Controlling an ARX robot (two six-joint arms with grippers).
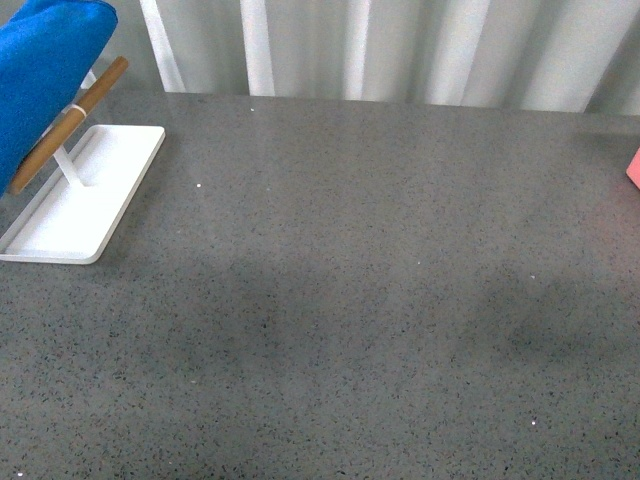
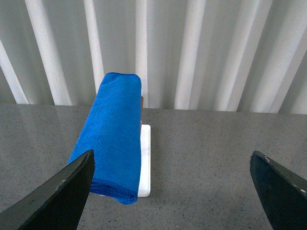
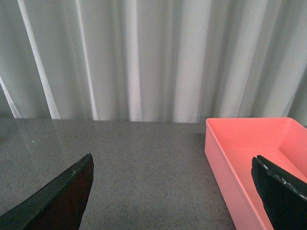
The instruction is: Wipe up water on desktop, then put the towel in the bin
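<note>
The blue towel (image 1: 45, 70) hangs folded over a wooden rod (image 1: 95, 95) on a stand rising from a white tray (image 1: 110, 190) at the far left of the desktop (image 1: 350, 300). In the left wrist view the towel (image 2: 112, 134) drapes over the tray (image 2: 145, 163), ahead of my open left gripper (image 2: 175, 191), whose fingers are apart from it. My right gripper (image 3: 175, 191) is open over bare desktop, with the pink bin (image 3: 249, 158) just ahead beside one finger. A pink corner of the bin (image 1: 634, 168) shows at the right edge of the front view. No water is visible.
A pale pleated curtain (image 1: 400, 50) runs along the desktop's far edge. Neither arm shows in the front view. Faint darker shadow patches lie on the desktop's near half (image 1: 540, 320).
</note>
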